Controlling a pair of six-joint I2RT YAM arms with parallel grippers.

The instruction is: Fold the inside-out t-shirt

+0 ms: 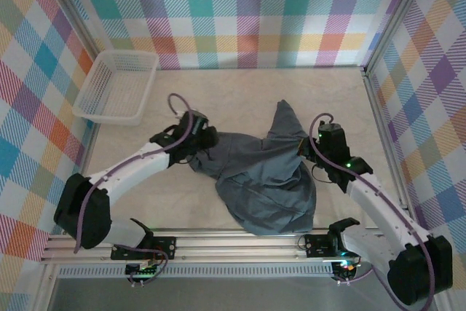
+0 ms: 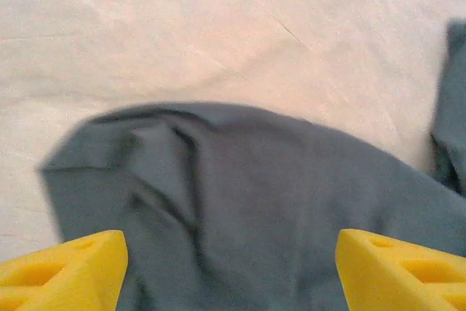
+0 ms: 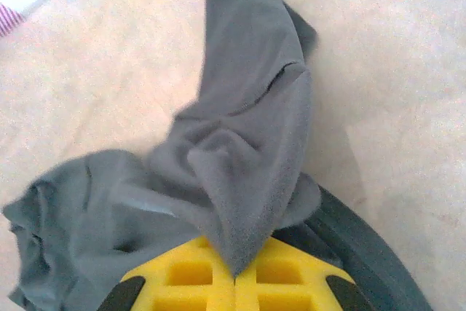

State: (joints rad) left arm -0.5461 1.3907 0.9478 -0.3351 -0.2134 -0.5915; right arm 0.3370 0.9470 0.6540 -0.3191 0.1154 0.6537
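Shirt: the shirt (image 1: 266,180) lies rumpled on the table (image 1: 240,81), toward the near edge and a little right of centre. One tongue of cloth points at the far edge.
Left gripper: the left gripper (image 1: 198,136) sits at the shirt's left end. Its yellow fingers (image 2: 69,267) are spread wide, with cloth lying between them but not pinched.
Right gripper: the right gripper (image 3: 234,274) is at the shirt's right side, its fingers closed on a bunched pinch of cloth that puckers into a peak at the pads.
Why so: probably one end is held so that the other can be taken and the shirt pulled out flat.
Stage: early, as I judge it; no fold is made yet.
Risk: the pinch may have caught several layers, so the cloth could stay twisted.
Basket: the basket (image 1: 116,87) stands at the far left corner, well apart from the shirt.
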